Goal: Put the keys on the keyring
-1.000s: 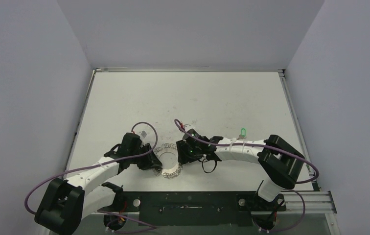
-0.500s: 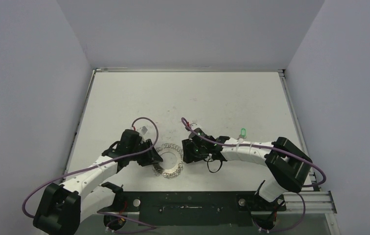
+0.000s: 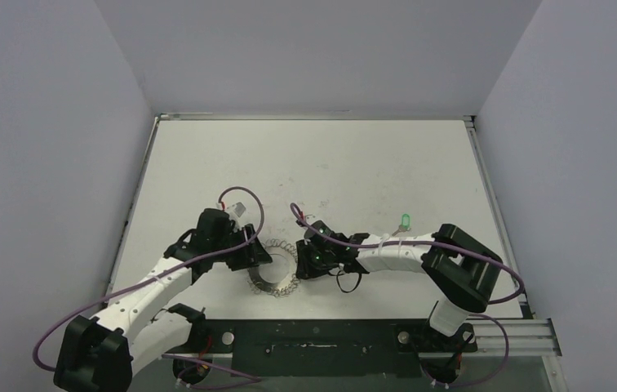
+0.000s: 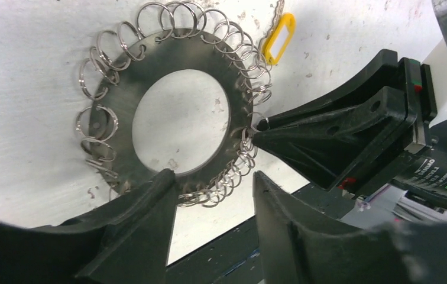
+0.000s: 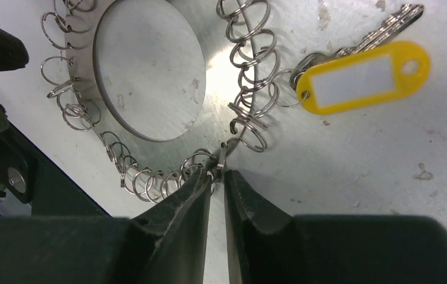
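The keyring [image 3: 277, 287] lies flat on the table between my two grippers. In the left wrist view the keyring [image 4: 123, 77] fills the top, fringed with wire loops. My left gripper [image 4: 212, 184] is open, one finger over the ring's near rim and several loops in the gap. My right gripper [image 5: 218, 173] is closing on one small wire loop at the ring's [image 5: 216, 89] edge. The yellow key [image 5: 363, 77] lies beside the ring; it also shows in the left wrist view [image 4: 278, 39]. The green key [image 3: 406, 220] lies apart to the right. Left gripper [image 3: 250, 255], right gripper [image 3: 305, 263].
The black mounting bar [image 3: 313, 339] runs along the table's near edge, close in front of the ring. Purple cables loop above both wrists. The table's raised rim [image 3: 313, 117] bounds the far side.
The ring has slid slightly left and nearer. My right gripper has followed it left; my left gripper has shifted a little farther from the near edge.
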Robot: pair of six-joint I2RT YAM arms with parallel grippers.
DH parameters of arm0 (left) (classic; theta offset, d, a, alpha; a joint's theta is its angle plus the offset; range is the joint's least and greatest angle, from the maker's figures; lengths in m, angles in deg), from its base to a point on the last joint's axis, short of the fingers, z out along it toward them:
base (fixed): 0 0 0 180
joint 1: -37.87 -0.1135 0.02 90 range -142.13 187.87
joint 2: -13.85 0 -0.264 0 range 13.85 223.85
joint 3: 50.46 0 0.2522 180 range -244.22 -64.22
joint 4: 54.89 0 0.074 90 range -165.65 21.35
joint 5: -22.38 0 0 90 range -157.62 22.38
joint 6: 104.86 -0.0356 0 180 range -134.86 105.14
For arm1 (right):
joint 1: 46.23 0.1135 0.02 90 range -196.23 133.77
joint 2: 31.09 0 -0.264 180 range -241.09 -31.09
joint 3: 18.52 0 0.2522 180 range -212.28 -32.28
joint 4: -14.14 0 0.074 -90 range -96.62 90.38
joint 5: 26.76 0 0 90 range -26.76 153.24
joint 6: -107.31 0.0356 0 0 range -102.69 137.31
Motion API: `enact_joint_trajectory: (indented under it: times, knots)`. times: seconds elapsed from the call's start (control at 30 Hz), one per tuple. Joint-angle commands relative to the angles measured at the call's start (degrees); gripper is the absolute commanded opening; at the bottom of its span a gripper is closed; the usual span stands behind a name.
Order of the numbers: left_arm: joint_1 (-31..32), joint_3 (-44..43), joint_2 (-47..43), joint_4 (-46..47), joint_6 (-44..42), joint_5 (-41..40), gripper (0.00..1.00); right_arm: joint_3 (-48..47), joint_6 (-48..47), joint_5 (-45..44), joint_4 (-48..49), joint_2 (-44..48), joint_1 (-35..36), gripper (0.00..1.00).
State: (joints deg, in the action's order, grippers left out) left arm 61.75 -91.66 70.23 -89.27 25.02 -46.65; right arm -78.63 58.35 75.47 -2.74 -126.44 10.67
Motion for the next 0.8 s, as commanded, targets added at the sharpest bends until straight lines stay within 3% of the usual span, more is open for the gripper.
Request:
enact_joint_trajectory:
  times: [0.0, 0.2, 0.23, 0.37, 0.47, 0.77]
  knots:
    - [-1.02, -5.06, -3.15, -4.88, -3.30, -1.79, 0.57, -2.44, -0.66, -1.60, 0.76, 1.79, 0.39, 0.16]
    - [-2.00, -6.23, -7.04, -5.48, -2.33, -3.00, 0.95, -3.23, -3.74, -5.91, -5.12, 6.04, 0.02, 0.25]
    - [-2.26, -6.03, -7.54, -5.19, -1.94, -2.97, 0.97, -3.16, -3.91, -6.21, -5.41, 6.39, -0.11, 0.29]
    - [-3.03, -4.67, -7.88, -4.03, -0.51, -1.87, 0.97, -2.72, -4.21, -6.39, -5.69, 7.15, -0.16, 0.49]
    - [-3.05, -2.86, -7.75, -2.24, 0.93, -0.39, 0.97, -2.61, -4.17, -5.93, -5.40, 6.58, 0.22, 0.58]
    - [-2.98, 4.75, -6.89, 7.44, 7.46, 4.34, 0.91, -5.17, -4.87, -6.06, -6.03, 2.20, 1.37, 0.59]
